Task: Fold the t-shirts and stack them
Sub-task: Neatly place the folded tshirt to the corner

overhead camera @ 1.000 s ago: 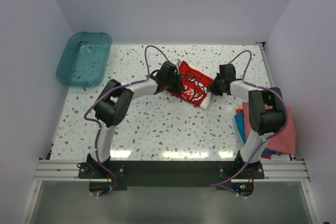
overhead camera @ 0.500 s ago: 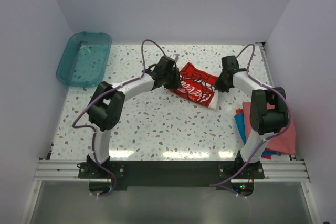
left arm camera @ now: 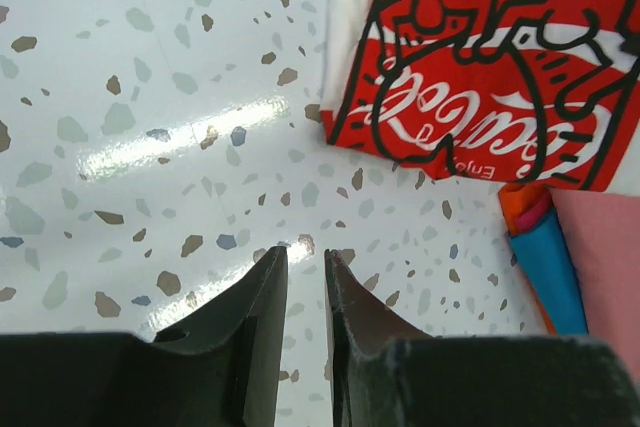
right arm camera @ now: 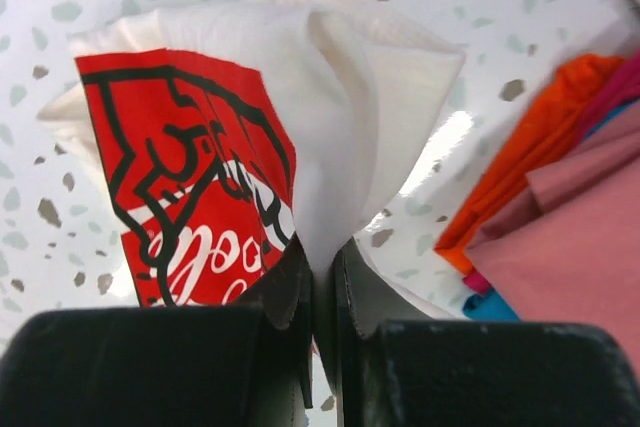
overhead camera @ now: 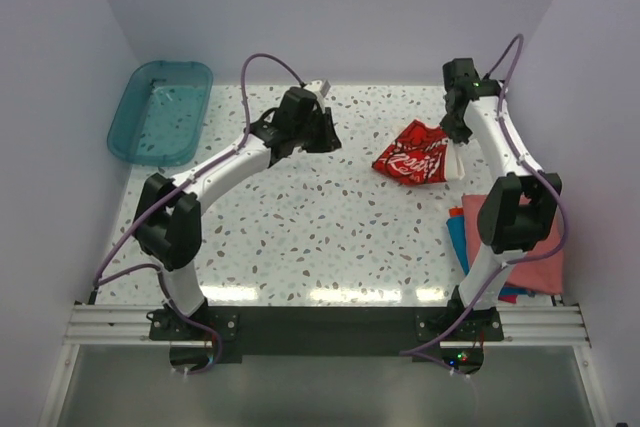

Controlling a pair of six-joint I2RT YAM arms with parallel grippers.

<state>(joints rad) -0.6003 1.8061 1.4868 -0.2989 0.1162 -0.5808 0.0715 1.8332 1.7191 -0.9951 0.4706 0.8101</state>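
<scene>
One cream-white shirt with red print, folded small, hangs pinched by its white edge in the right pincer at about two o'clock on the counter. It looks nearly ready to stack. At four o'clock lies a pile: salmon-red shirt over a blue one, plus orange cloth, count uncertain. One left pincer, nearly closed, holds nothing. One teal tub sits at ten o'clock.

A robot test cell in a lab: plain white walls box in a speckled terrazzo tabletop, with an aluminium mounting rail along the frame's bottom.
</scene>
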